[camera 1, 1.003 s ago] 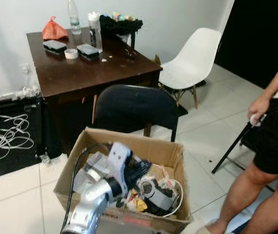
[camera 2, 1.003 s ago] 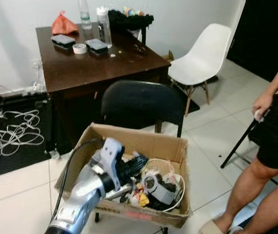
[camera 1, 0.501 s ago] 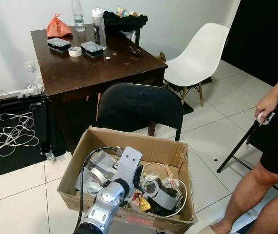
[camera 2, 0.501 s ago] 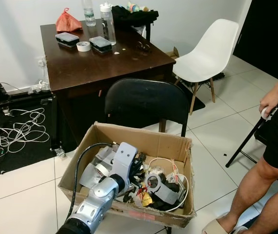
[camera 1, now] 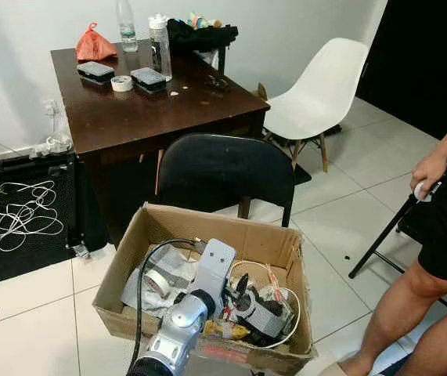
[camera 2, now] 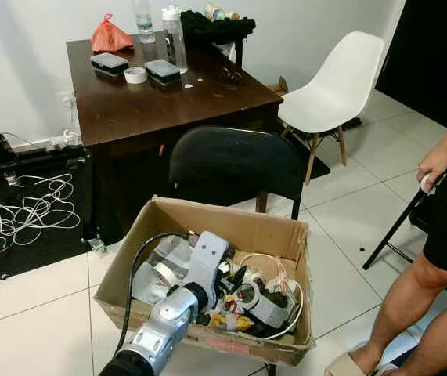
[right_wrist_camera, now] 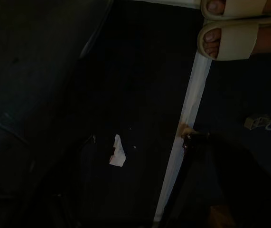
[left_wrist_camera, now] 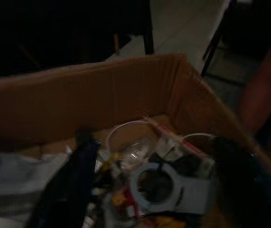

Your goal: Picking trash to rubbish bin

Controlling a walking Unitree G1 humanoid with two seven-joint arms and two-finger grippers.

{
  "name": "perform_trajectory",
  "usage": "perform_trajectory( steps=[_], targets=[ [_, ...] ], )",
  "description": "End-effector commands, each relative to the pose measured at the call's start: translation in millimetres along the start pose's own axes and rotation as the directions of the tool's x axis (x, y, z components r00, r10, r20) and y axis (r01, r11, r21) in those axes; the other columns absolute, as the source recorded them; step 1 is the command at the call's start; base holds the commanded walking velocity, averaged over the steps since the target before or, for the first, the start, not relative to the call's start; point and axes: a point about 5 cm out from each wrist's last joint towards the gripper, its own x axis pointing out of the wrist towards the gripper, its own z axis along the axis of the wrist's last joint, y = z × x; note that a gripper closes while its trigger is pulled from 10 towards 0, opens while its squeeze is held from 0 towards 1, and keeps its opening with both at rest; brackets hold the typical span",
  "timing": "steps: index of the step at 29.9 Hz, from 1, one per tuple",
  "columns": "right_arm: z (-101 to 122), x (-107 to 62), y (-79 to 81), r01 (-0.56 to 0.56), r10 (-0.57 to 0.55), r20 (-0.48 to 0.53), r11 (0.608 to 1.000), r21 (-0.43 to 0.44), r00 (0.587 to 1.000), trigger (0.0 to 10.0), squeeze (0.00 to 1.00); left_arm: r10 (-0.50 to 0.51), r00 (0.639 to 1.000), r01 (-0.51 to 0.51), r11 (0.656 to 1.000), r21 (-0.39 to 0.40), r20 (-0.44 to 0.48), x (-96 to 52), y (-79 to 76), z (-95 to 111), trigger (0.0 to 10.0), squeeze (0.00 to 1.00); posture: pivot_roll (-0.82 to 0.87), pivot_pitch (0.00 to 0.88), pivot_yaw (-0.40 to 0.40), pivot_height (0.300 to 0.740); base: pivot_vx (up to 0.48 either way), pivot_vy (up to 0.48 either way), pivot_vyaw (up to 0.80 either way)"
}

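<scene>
Eye views: the left gripper (camera 1: 235, 294) has pushed further into the cardboard box (camera 1: 160, 223) than half a second ago; wrist housing now sits over the middle of the box, fingers down among the trash. Whether it is released or clenched, cannot tell. Camera framing nearly the same as before; the box, the black chair (camera 1: 219, 172) behind it and the person (camera 1: 442, 235) to the right of the box have kept their places.

Box contents: a tape roll (camera 1: 157, 282) and crumpled grey paper (camera 1: 141, 290) on the side away from the person, white cable loops (camera 1: 278, 294), a grey-and-black part (camera 1: 266, 317), yellow and red scraps (camera 1: 227, 329) by the near wall.

On the tabletop (camera 1: 129, 110) behind the box: orange bag (camera 1: 91, 45), two bottles (camera 1: 158, 45), two flat cases (camera 1: 95, 70), small tape roll (camera 1: 121, 82).

Left wrist view: dark, blurred. Inside of box wall (left_wrist_camera: 88, 95), a grey ring-shaped part (left_wrist_camera: 166, 187), white cable (left_wrist_camera: 121, 130), two black fingers (left_wrist_camera: 71, 185) over the pile.

Right wrist view: very dark. Floor, a white paper scrap (right_wrist_camera: 117, 152), person's feet in pale sandals (right_wrist_camera: 235, 28). Right gripper state: cannot tell.
</scene>
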Motion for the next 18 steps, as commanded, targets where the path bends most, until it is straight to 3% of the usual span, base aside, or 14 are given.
perform_trajectory(
  steps=[1,2,7,10,12,16,18],
  targets=[
    [0,1.6,19.7,-0.065,0.065,0.007,0.998,0.013,0.998,10.0,0.0,-0.016,1.0,0.017,0.998,-0.067,0.018,2.1,-5.2,2,10.0,1.0,-0.09,0.189,0.052,0.74,0.0,0.0,0.0],
    [0,1.6,19.6,-0.065,0.065,0.007,0.998,0.011,0.998,10.0,0.0,-0.062,0.997,0.069,0.987,-0.146,0.056,0.2,-3.3,6,10.0,0.0,-0.09,0.189,0.051,0.74,0.0,0.0,0.0],
    [0,1.5,19.5,-0.065,0.065,0.006,0.998,0.01,0.998,10.0,0.0,-0.11,0.989,0.133,0.959,-0.251,0.103,-9.7,12.2,7,10.0,0.0,-0.09,0.192,0.051,0.74,0.0,0.0,0.0],
    [0,1.5,19.6,-0.066,0.066,0.006,0.998,0.009,0.998,10.0,0.0,-0.115,0.987,0.14,0.956,-0.259,0.109,-17.5,22.0,3,10.0,0.0,-0.09,0.192,0.053,0.74,0.0,0.0,0.0],
    [0,1.6,20.0,-0.068,0.068,0.007,0.998,0.01,0.998,10.0,0.0,-0.079,0.995,0.091,0.96,-0.266,0.056,-33.5,42.0,-15,10.0,0.0,-0.09,0.191,0.054,0.74,0.0,0.0,0.0],
    [0,1.6,20.2,-0.069,0.069,0.007,0.998,0.009,0.998,10.0,0.0,-0.06,0.998,0.067,0.959,-0.274,0.032,-42.0,50.9,-24,10.0,0.0,-0.08,0.191,0.054,0.74,-0.222,0.0,0.0],
    [0,1.6,20.2,-0.069,0.069,0.006,0.998,0.008,0.998,10.0,0.0,-0.031,0.999,0.024,0.96,-0.279,-0.02,-53.7,61.9,-36,10.0,0.0,-0.08,0.19,0.053,0.74,-0.358,0.0,0.0]
  ],
)
